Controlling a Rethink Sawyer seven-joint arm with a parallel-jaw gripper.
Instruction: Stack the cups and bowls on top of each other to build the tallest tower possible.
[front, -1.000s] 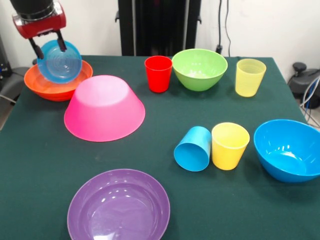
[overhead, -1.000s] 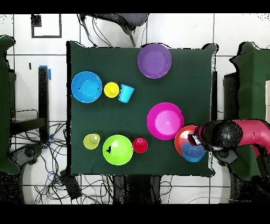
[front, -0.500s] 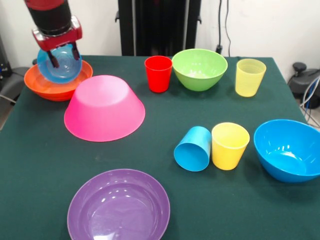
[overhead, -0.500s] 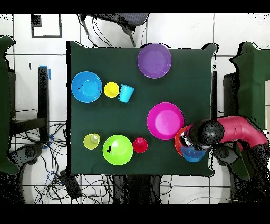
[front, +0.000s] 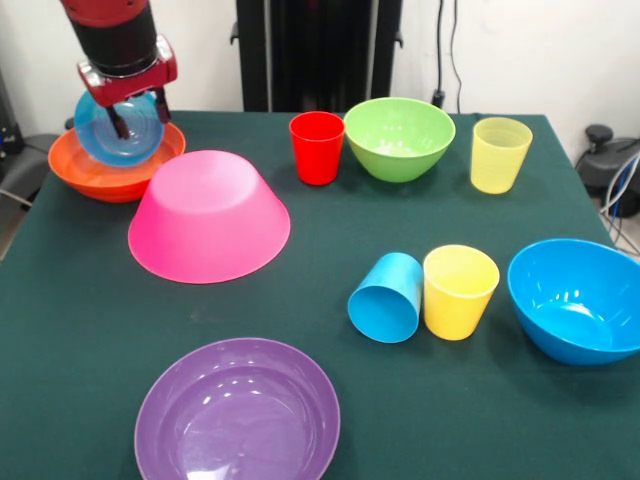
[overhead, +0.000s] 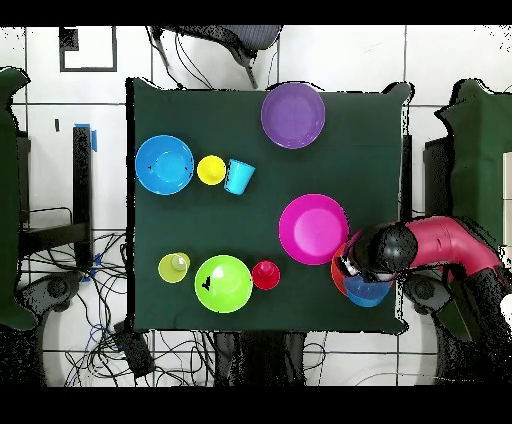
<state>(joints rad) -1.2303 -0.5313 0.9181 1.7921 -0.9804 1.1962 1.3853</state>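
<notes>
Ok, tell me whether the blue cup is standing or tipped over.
Tipped over: the blue cup lies on its side beside the upright yellow cup.

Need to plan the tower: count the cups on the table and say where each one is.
4. The red cup stands beside the green bowl, the pale yellow cup on its other side; the blue cup lies tipped, touching the upright yellow cup. None seems hidden.

glossy plastic bowls (front: 242, 411), matt cloth table (front: 400, 400)
</notes>
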